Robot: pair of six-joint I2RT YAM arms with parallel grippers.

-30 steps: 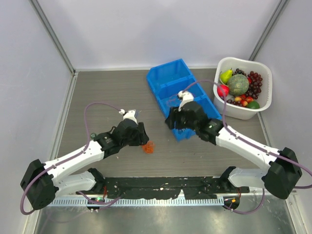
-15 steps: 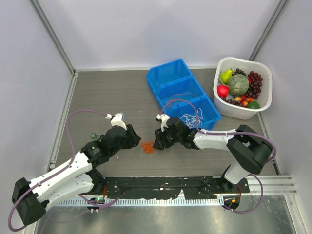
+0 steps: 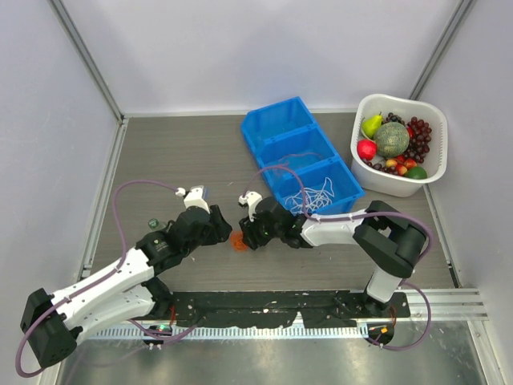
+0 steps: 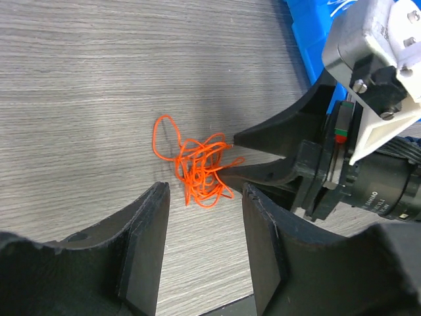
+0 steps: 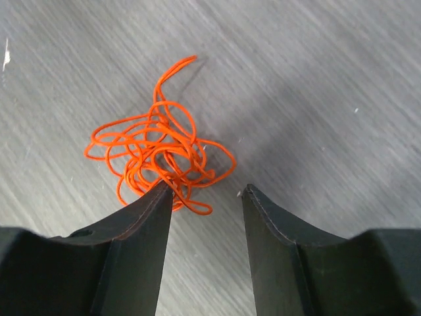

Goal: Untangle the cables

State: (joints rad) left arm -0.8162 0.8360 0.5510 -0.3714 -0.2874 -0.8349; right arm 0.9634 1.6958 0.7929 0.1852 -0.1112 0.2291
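One orange cable (image 5: 161, 158) tangle lay at parted tips of R gripper (image 5: 205, 194), touching one; L gripper (image 4: 204, 197), also parted, hovered just beside.

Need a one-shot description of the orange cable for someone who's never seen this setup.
From the blue three-compartment bin, come toward the table's near edge to where the left gripper and right gripper nearly meet. The orange cable is the small tangled wad lying between them; the white cables sit inside the bin instead.
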